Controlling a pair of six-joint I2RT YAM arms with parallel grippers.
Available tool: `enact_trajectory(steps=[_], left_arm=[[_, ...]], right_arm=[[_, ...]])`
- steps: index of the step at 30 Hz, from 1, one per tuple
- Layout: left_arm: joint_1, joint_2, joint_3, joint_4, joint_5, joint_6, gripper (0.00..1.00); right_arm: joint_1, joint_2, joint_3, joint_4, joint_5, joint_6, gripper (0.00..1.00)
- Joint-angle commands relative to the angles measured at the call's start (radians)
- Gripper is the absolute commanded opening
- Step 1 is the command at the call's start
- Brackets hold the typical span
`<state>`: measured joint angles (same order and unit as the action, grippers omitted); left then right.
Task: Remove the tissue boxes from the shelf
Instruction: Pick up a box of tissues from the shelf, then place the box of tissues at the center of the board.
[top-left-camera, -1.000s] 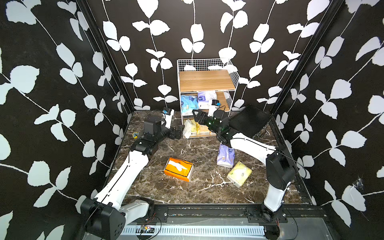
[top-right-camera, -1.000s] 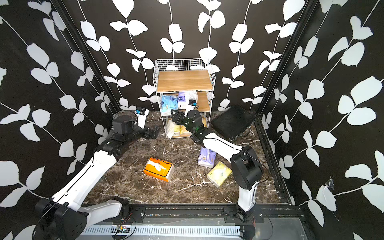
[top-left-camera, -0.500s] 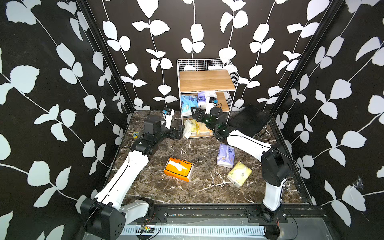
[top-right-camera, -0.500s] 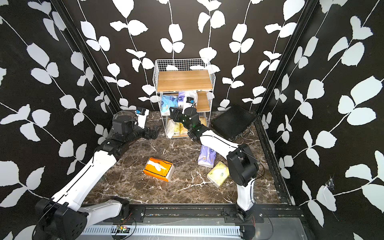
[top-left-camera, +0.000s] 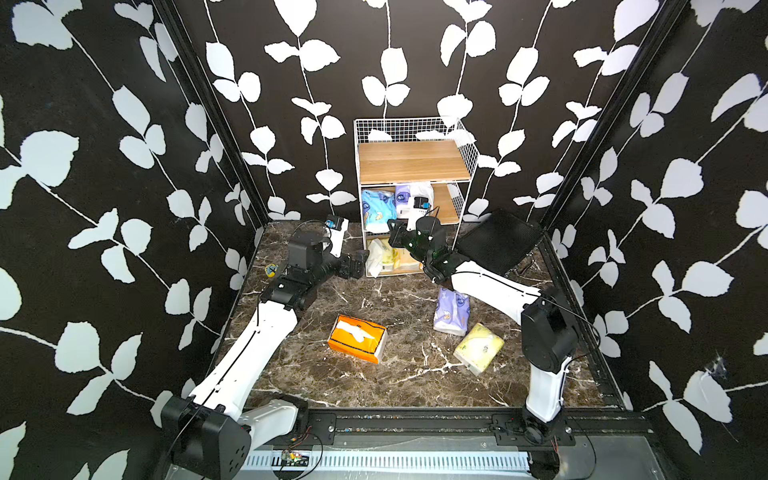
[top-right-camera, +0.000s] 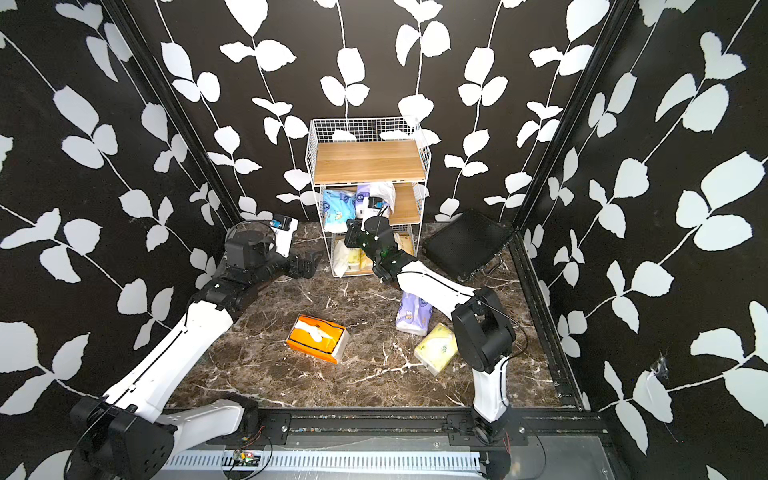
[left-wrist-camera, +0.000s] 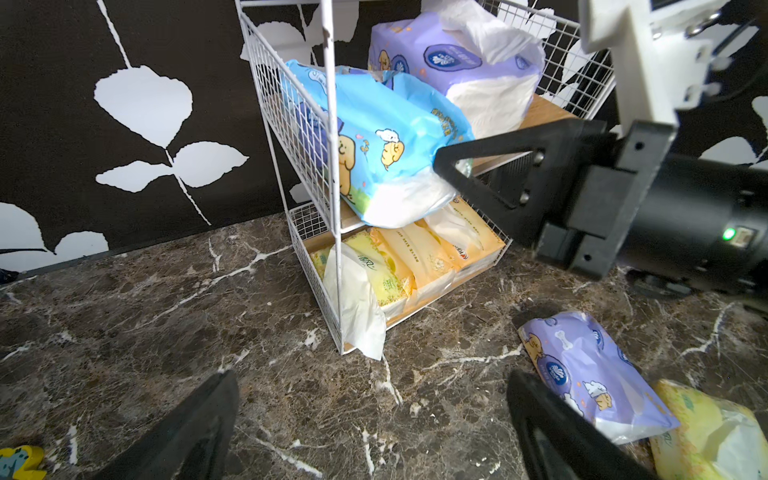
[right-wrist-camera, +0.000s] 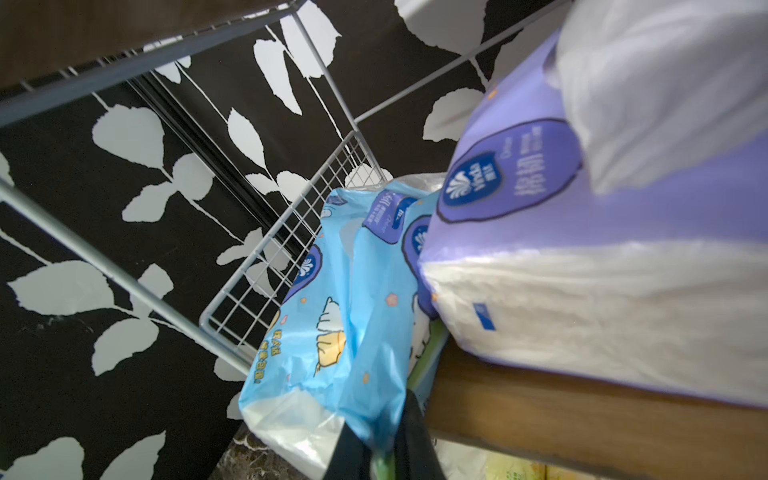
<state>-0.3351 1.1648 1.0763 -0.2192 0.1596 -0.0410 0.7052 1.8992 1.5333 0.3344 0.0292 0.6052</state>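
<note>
- right hand pinched shut on only the film corner of blue pack, middle tier of shelf, left side; could slip or tear.
- lavender pack just beside it might get dragged off.
- left hand gaped wide, empty.

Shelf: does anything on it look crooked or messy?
On the shelf, the light blue pack hangs tilted off the middle board, pinched by the right gripper. A white tissue droops from the bottom tier.
</note>
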Motion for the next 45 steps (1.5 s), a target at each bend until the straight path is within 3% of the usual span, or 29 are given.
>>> enact_trajectory(steps=[1,4,10,17,24,29,35,40,45], left_arm=[[0.0,-0.052,0.022,-0.003,-0.07,0.001,0.99],[-0.001,-0.062,0.045,-0.029,-0.118,-0.047,0.99],[0.0,-0.08,0.135,-0.144,-0.099,-0.195,0.99],[-0.004,-0.179,0.078,-0.142,-0.063,-0.346,0.99],[-0.005,-0.303,0.012,-0.207,-0.101,-0.392,0.99],[-0.007,-0.388,-0.111,-0.192,-0.091,-0.437,0.99],[-0.008,-0.433,-0.167,-0.216,-0.093,-0.408,0.99],[-0.007,-0.437,-0.155,-0.256,-0.079,-0.411,0.99],[-0.008,-0.49,-0.219,-0.211,-0.086,-0.435,0.99]], right_arm=[[0.005,-0.081,0.011,-0.005,-0.043,-0.036,0.0],[0.005,-0.125,-0.023,-0.026,-0.049,-0.049,0.0],[0.005,-0.232,-0.131,-0.047,-0.043,-0.072,0.0],[0.005,-0.393,-0.321,-0.038,-0.086,-0.069,0.0],[0.005,-0.574,-0.51,-0.079,-0.144,-0.091,0.0],[0.005,-0.658,-0.617,-0.138,-0.22,-0.143,0.0],[0.006,-0.624,-0.738,-0.123,-0.294,-0.24,0.0],[0.011,-0.488,-0.754,-0.069,-0.401,-0.295,0.0],[0.029,-0.358,-0.729,-0.034,-0.421,-0.343,0.0]])
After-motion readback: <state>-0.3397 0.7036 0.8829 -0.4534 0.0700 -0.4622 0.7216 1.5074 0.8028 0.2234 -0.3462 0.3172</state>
